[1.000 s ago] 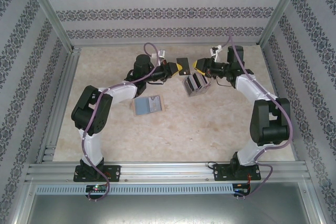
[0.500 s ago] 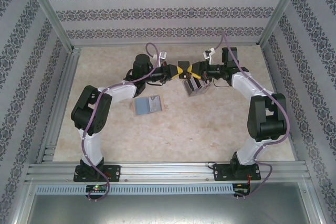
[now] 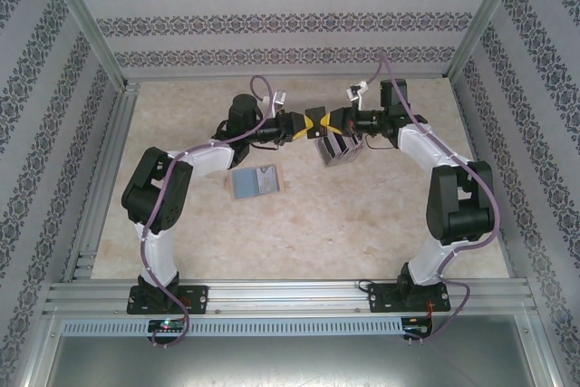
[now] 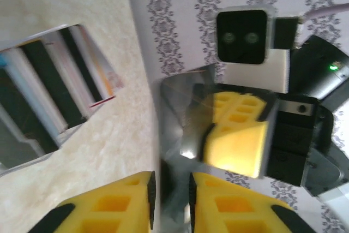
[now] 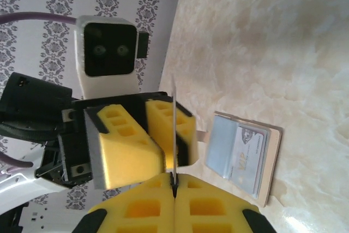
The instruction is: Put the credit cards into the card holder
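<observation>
A dark credit card (image 3: 319, 127) hangs in the air between my two grippers, above the back of the table. My right gripper (image 5: 174, 181) is shut on the card's edge (image 5: 174, 129), seen edge-on in the right wrist view. My left gripper (image 4: 170, 200) stands open, its pads a little apart on either side of the grey, blurred card (image 4: 182, 118). A fanned stack of more credit cards (image 3: 337, 148) lies just below the grippers (image 4: 49, 91). The card holder (image 3: 255, 182) lies open on the table to the left, with a VIP card in it (image 5: 242, 159).
Patterned walls and metal frame posts close in the table on three sides. Both arms reach in from the near rail and meet at the back centre. Bare beige tabletop (image 3: 362, 224) lies in front of the stack and the holder.
My right gripper has moved left to the card and shut on it. The left gripper's jaws, shut on the card before, have come apart.
</observation>
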